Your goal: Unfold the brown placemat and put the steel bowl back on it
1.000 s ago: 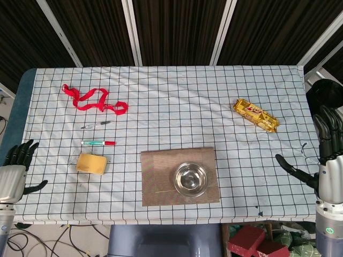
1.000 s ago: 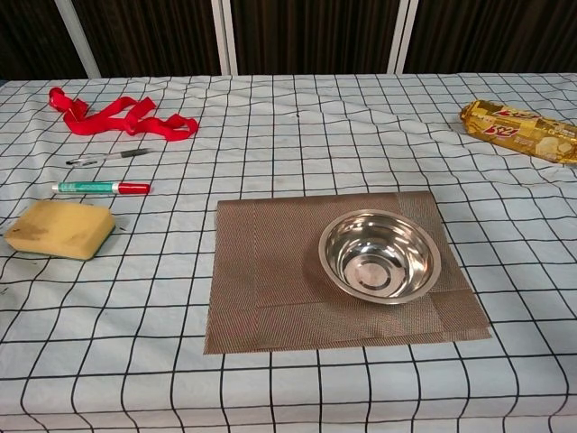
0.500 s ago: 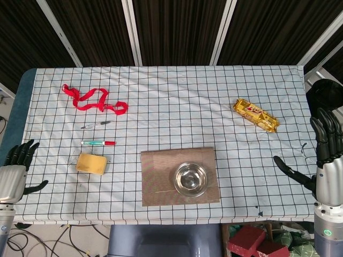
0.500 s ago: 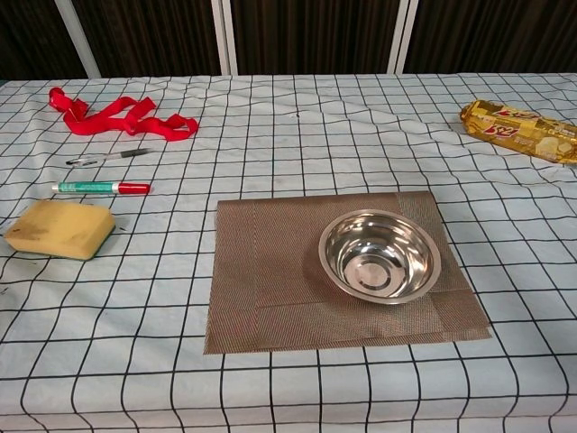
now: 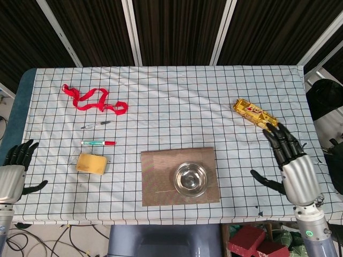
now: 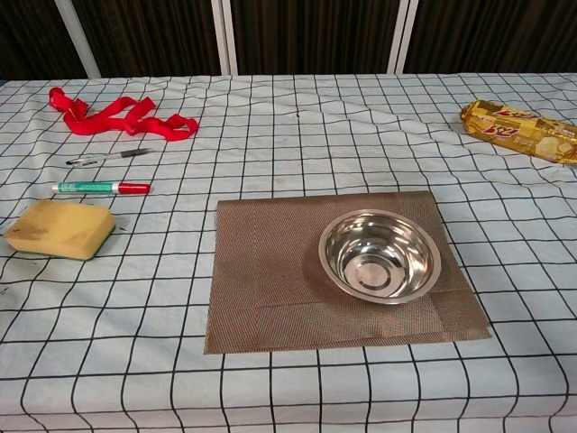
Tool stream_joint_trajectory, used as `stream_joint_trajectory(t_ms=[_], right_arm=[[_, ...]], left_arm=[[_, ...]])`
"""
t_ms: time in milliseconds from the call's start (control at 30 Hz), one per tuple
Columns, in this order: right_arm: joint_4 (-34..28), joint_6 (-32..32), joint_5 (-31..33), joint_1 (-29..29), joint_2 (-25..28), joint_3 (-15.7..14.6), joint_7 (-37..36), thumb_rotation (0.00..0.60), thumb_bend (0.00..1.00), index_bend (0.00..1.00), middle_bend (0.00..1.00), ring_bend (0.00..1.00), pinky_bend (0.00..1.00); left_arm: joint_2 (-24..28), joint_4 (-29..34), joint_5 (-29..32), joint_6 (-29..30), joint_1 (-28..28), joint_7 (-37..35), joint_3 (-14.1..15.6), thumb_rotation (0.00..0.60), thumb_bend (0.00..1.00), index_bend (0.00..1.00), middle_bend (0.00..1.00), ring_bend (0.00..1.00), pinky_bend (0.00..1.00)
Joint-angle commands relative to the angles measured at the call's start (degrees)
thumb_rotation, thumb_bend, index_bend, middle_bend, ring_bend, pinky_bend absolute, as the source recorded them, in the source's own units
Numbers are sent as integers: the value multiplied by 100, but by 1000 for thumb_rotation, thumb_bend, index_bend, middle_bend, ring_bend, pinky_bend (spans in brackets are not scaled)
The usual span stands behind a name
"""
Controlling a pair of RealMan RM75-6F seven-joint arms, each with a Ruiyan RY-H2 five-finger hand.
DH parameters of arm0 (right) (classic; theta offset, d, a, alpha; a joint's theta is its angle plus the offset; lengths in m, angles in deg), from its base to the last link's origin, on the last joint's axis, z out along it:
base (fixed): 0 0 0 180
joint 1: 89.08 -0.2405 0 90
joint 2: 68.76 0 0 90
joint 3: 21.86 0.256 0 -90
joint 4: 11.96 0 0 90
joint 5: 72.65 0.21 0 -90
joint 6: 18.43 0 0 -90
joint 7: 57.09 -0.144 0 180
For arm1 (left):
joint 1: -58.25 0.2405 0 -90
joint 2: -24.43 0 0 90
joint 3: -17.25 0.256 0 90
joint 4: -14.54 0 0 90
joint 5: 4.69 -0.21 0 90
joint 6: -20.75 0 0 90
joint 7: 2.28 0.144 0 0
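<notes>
The brown placemat (image 5: 161,179) (image 6: 270,271) lies folded near the table's front edge, with layered panels showing on its surface. The steel bowl (image 5: 191,179) (image 6: 380,255) stands upright on the mat's right half. My right hand (image 5: 289,160) hovers over the table to the right of the mat, fingers spread, holding nothing. My left hand (image 5: 13,171) hangs at the table's left front corner, fingers apart and empty. Neither hand shows in the chest view.
A yellow sponge (image 5: 91,163) (image 6: 59,228), a red-capped marker (image 5: 98,143) (image 6: 101,188), a pen (image 5: 96,125) and a red ribbon (image 5: 92,99) (image 6: 117,115) lie at the left. A gold snack packet (image 5: 255,114) (image 6: 520,130) lies at the right, just beyond my right hand.
My right hand has moved left from the table's right edge to over the cloth, closer to the mat. Left hand, mat and bowl are unmoved.
</notes>
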Motion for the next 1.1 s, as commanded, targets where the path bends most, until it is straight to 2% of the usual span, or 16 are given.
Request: stream_joint_trajectory(t_ms=[33,300,400,600,1100], right_arm=[[215,-480,-202,-137,-154,-329,237,600,58,122,134,60,177],[710,-1819,-191,-429,-796,-966,790,600,79,187,170,73,177],[862,-2240,-118,-544,-1028,-1086,1014,600,91,207,180,78,177],[1169,-2615,27,-693,-1519,-1082,1366,600,128,331,270,125,191],[1797,-3028,598,-963,-2477,-875,1686,600,166,398,296,128,202]], left_arm=[[8,7,7,-7,-1,-13,-1,600,13,0,0,0,0],[31,39,21,-29,-4,-14,3,600,13,0,0,0,0],[47,51,23,-12,4,-45,-2,600,13,0,0,0,0],[87,57,45,-11,12,-132,-14,600,13,0,0,0,0],[129,92,82,-44,6,-170,-23,600,13,0,0,0,0]])
